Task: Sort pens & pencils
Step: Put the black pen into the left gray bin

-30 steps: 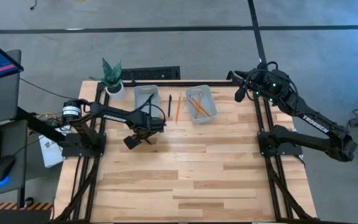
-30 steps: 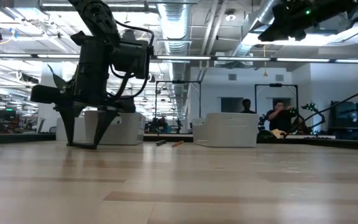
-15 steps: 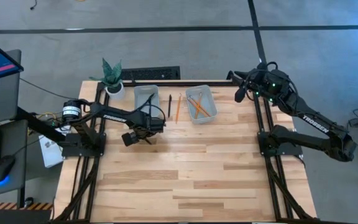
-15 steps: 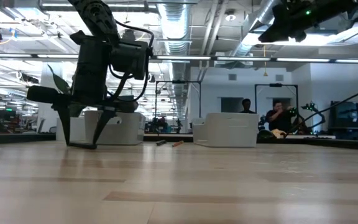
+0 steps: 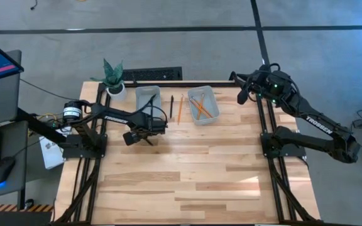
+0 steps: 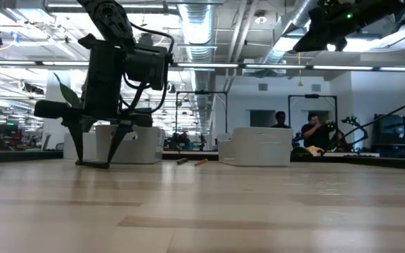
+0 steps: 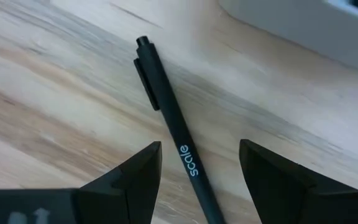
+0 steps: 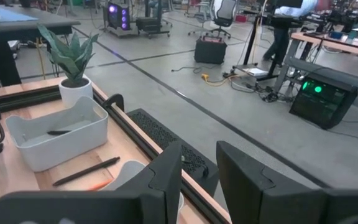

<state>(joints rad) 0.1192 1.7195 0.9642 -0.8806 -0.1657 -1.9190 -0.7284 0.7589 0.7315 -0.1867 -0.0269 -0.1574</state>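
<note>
A black pen [image 7: 173,124] marked "scale" lies flat on the wooden table [image 5: 187,169], close in front of the left grey bin [image 5: 148,99]. My left gripper [image 7: 197,168] points straight down over it, open, one finger on each side of the pen's barrel and clear of it. In the low view its fingertips [image 6: 95,163] are down at the tabletop. Between the bins lie another black pen [image 5: 171,105] and an orange pencil [image 5: 180,108]. The right bin [image 5: 203,103] holds orange pencils. My right gripper [image 5: 241,94] hovers high at the far right corner, partly closed and empty.
A potted plant [image 5: 112,78] stands at the far left corner next to the left bin, which holds a pen [image 8: 58,132]. The near half of the table is bare wood. People sit at desks in the room beyond [image 6: 315,133].
My left gripper has rolled a little about its downward axis while staying over the same spot, fingers still open. The pen beneath it has not moved.
</note>
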